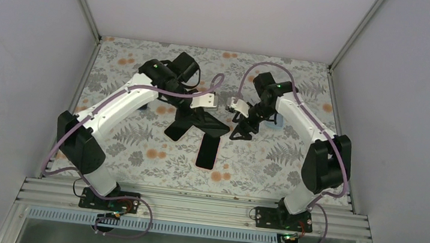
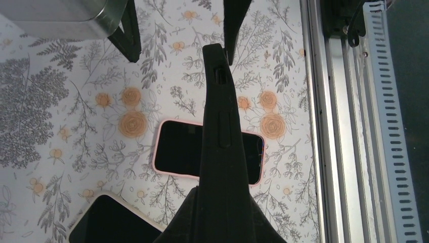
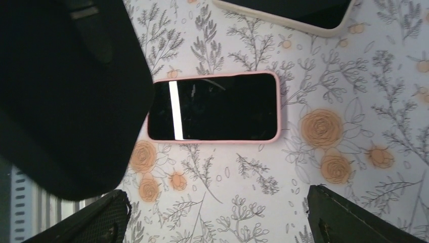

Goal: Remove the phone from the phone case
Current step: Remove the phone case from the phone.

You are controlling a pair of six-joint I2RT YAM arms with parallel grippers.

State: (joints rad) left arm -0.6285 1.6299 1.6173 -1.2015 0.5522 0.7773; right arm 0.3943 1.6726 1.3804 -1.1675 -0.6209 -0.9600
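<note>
**Phone case clamped in the left hand over mid-desk**

Much of the black phone case is hard to read. The left wrist view shows only its thin side edge with button cut-outs. The right wrist view shows it as a broad dark slab, cut off at the top and left of the picture. Neither tells whether a phone sits inside it. From above it merges with the dark fingers where they grip it, but the rest shows as a long flat black piece.

The left hand is closed on the case's near end and holds it off the floral desk. The right hand has its fingers spread wide, with nothing between them.

The left wrist view shows the case's long axis running away from that camera. Its free end stops just beside one finger of the right hand. The right wrist and top views both show nearly all of the pink-cased phone, lying flat, screen up, below the case; the slab hides one corner of it. Its long axis points toward the aluminium rail. A cream-cased phone lies nearby, cropped in both wrist views.
</note>
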